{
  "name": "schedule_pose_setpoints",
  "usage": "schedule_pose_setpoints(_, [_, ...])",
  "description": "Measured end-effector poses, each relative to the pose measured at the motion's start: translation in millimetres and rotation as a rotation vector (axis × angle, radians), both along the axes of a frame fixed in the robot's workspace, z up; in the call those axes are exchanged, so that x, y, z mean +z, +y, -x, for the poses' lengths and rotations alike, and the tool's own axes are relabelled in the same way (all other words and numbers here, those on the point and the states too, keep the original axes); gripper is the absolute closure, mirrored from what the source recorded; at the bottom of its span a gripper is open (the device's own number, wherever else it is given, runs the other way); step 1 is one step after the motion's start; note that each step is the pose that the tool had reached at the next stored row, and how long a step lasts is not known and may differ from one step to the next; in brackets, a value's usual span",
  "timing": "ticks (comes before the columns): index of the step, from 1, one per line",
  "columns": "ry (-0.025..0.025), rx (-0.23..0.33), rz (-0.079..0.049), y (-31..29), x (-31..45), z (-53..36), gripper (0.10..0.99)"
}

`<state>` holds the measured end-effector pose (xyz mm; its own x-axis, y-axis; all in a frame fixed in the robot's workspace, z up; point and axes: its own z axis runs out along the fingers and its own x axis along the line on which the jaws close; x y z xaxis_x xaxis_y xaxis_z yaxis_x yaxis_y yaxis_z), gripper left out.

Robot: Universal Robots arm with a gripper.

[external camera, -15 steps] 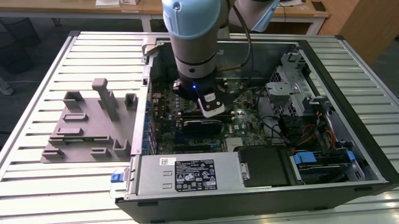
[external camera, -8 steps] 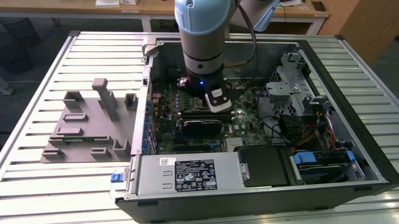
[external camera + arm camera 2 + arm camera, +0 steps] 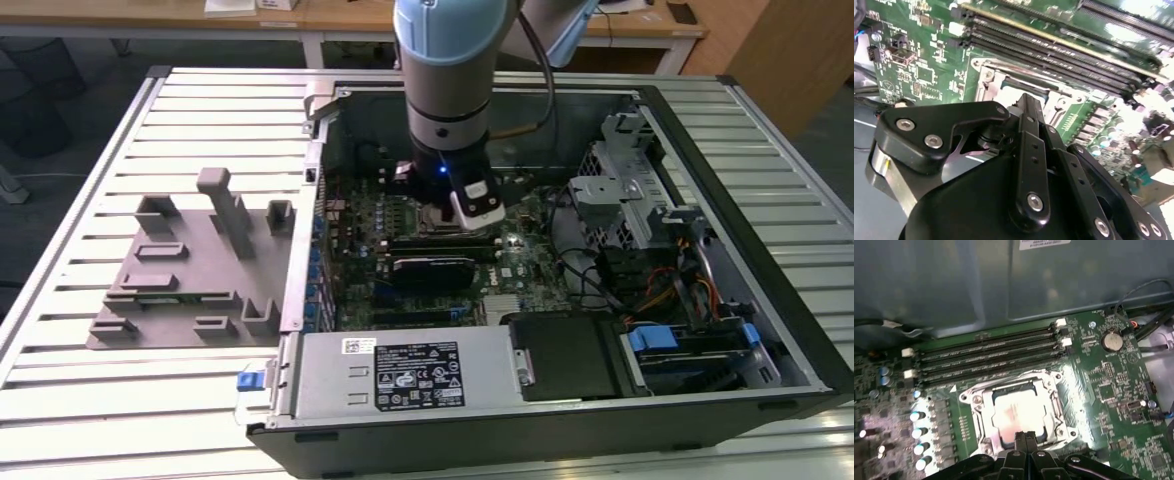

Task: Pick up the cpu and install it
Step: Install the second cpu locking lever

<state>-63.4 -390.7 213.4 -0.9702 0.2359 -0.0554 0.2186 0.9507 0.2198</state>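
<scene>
The cpu [image 3: 1015,414] is a small square chip with a shiny silver top. It lies flat inside the metal-framed socket [image 3: 974,401] on the green motherboard [image 3: 1104,390]. My gripper [image 3: 1026,436] hangs just above the chip's near edge with its two black fingers pressed together, shut, and nothing shows between them. In the exterior view the arm reaches down into the open computer case [image 3: 747,250], with the gripper [image 3: 457,222] over the board's middle. The second wrist view shows the black finger linkage [image 3: 1026,150] in front of the socket frame [image 3: 989,75].
Long memory slots [image 3: 989,357] run beside the socket. A grey fixture block [image 3: 187,270] stands on the slatted table at the exterior view's left. The power supply [image 3: 400,375], drive cage [image 3: 627,180] and loose cables [image 3: 667,290] crowd the case.
</scene>
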Motion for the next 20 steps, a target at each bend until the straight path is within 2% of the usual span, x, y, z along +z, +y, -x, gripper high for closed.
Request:
schedule_pose_setpoints(1, [0.0009,0.0,0.005,2.5,-0.5,-1.0,0.98])
schedule_pose_setpoints(5, [0.005,0.0,0.042,11.5,-2.1,-3.4,0.98])
schedule_pose_setpoints(8, [0.0057,0.0,0.048,24.4,-2.5,-3.8,0.98])
schedule_pose_setpoints(10, [0.0061,0.0,0.051,28.6,-2.6,-3.8,0.98])
schedule_pose_setpoints(11, [0.0071,0.0,0.059,29.0,-2.7,-4.1,0.98])
schedule_pose_setpoints(12, [0.0095,0.0,0.073,29.3,-2.7,-4.5,0.98])
schedule_pose_setpoints(14, [0.0168,0.0,0.103,29.9,-2.6,-5.5,0.98])
schedule_pose_setpoints(15, [0.0197,0.0,0.112,30.6,-2.7,-5.8,0.98])
schedule_pose_setpoints(20, [0.02,0.001,0.108,31.8,-3.1,-6.3,0.98])
